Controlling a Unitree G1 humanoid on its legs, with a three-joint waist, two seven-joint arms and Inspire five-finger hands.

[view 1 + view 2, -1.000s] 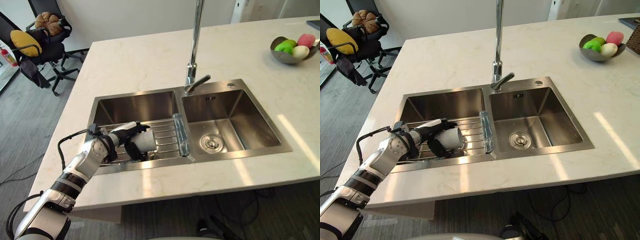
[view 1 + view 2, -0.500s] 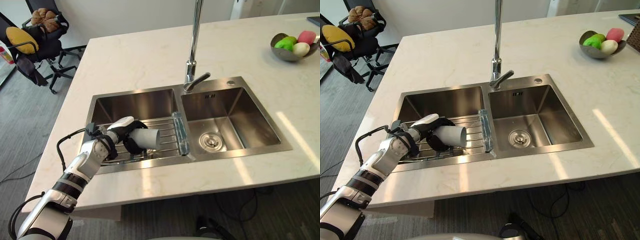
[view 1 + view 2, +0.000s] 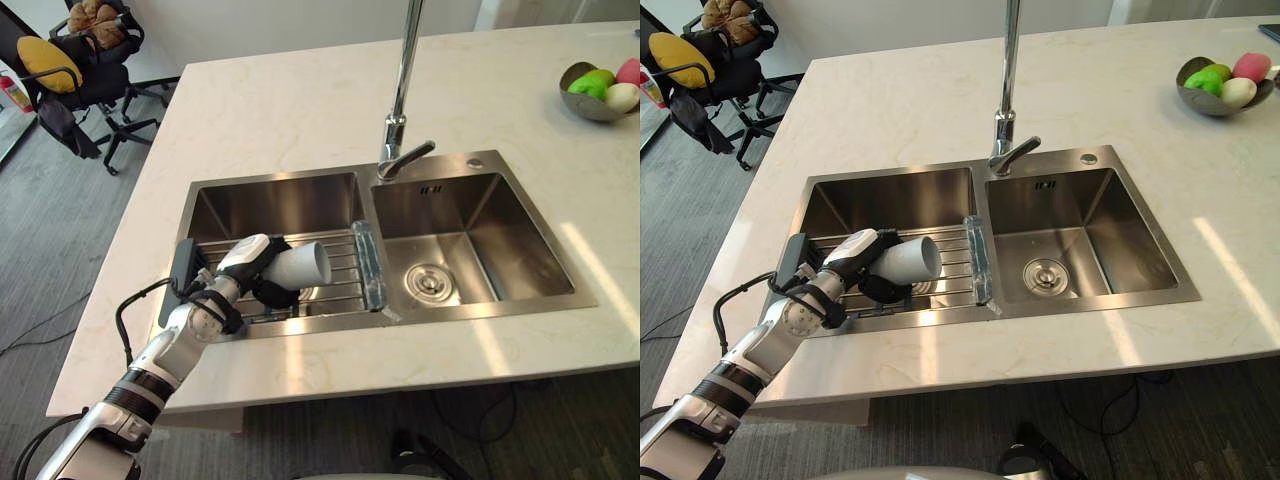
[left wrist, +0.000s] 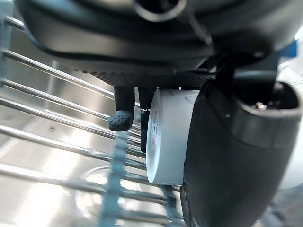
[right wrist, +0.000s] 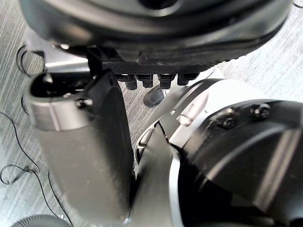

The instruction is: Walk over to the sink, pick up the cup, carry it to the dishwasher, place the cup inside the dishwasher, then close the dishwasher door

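The tall faucet runs out of the top of the view, so its spout is cut off, and the office chair with a yellow cushion is clipped at the far left corner of the room. The base of the cup is buried in the left robot hand, and the dark fingers over it are partly covered (I can make out their tips best from the wrist camera).

The pale stone tabletop carries a steel double sink set into it. A wire rack spans the near part of the left basin, and the right basin has a round drain. At the far right of the tabletop stands a metal bowl holding green, pink and cream fruit. Grey floor lies past the tabletop's left side.

The left robot hand is closed around the white cup, with the fingers curled over the top and the black thumb beneath. The cup lies on its side over the rack, its open mouth pointing toward the divider between the basins; it looks clear of the bars, though I can't be sure. The right robot hand hangs over the floor, fingers relaxed, with nothing in it.
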